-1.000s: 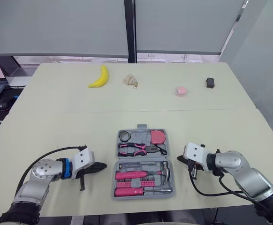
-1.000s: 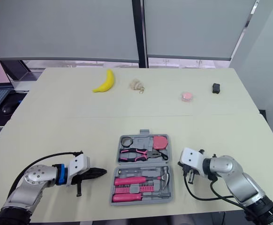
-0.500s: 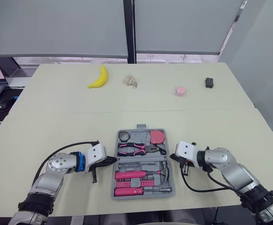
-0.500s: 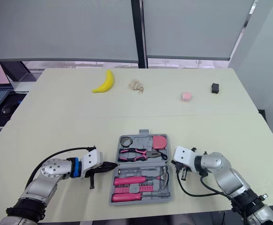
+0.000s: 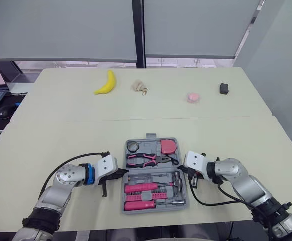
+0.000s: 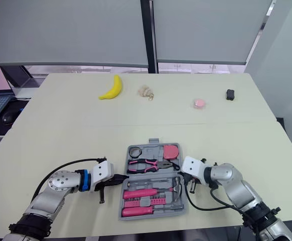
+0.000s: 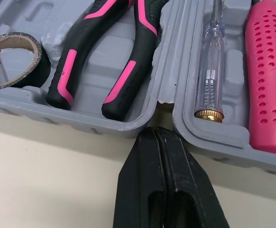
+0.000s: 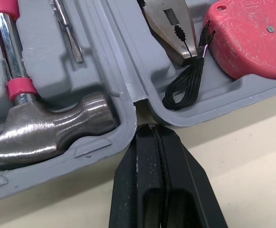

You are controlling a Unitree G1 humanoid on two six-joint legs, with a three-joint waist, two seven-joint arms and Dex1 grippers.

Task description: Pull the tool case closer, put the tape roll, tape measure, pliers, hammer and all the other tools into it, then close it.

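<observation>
**Item:** tool case point(image 5: 151, 136), grey, lying open and flat near the front edge of the tabletop point(image 5: 60, 125), between my two arms.

**Contents, far half:** tape roll point(image 5: 132, 146), pliers point(image 5: 148, 159), tape measure point(image 5: 168, 146).

**Contents, near half:** hammer point(image 5: 175, 182), one pink-handled and one clear-handled screwdriver.

I see nothing from the set loose outside, but I judge that pulling the case closer is the step in hand.

**Left tool** point(image 5: 122, 173): fingers pressed together, holding nothing, tip at the hinge gap on the case's left side.

**Right tool** point(image 5: 184, 170): likewise pinched together and empty, tip at the hinge gap on the right side.

**Handling note:** I would keep both tips in the hinge gaps and draw the open case evenly toward the front edge. I would go slowly, since the pieces in the open case look only loosely seated and could shift.

**View note:**
- The head views give the matched stance of the arms and the banana point(image 5: 106, 82) far off.
- The wrist views show each tip right at the seam, though I cannot tell whether it touches.
- The right wrist view also shows the tape measure's black loop point(image 8: 185, 83) lying by the rim, where I judge it could get pinched.
</observation>
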